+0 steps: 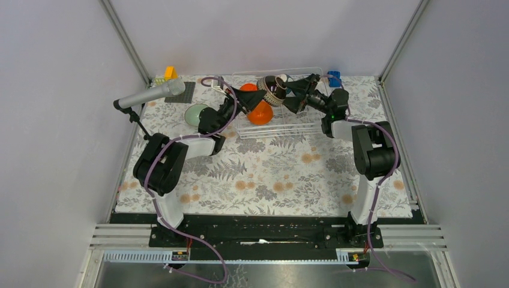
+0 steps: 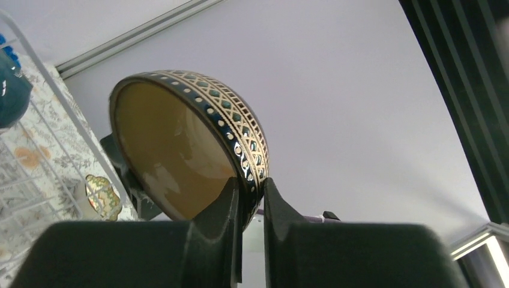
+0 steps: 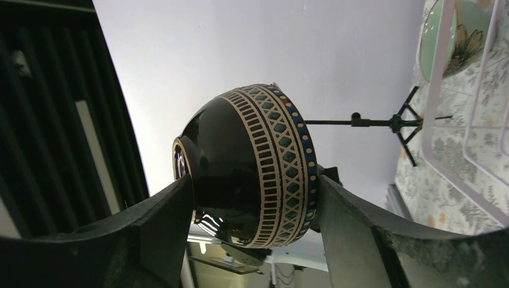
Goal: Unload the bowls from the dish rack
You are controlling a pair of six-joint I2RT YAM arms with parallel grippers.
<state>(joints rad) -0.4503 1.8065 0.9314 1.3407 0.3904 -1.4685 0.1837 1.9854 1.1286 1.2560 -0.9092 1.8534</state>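
Observation:
A dark brown bowl (image 1: 275, 89) with a cream and teal patterned band is held in the air over the back of the clear wire dish rack (image 1: 288, 125). My left gripper (image 1: 265, 92) is shut on its rim; in the left wrist view the fingers (image 2: 223, 210) pinch the bowl's edge (image 2: 198, 132). My right gripper (image 1: 289, 91) grips the same bowl (image 3: 252, 162) across its foot and rim. An orange bowl (image 1: 260, 113) sits in the rack, another orange one (image 1: 248, 87) behind my left arm. A mint green bowl (image 1: 196, 114) lies on the table left of the rack.
A grey microphone (image 1: 150, 95) on a small stand is at the back left, beside a dark mat (image 1: 183, 91) and a yellow block (image 1: 170, 72). A blue block (image 1: 334, 78) sits at the rack's back right corner. Walls close in the table on three sides.

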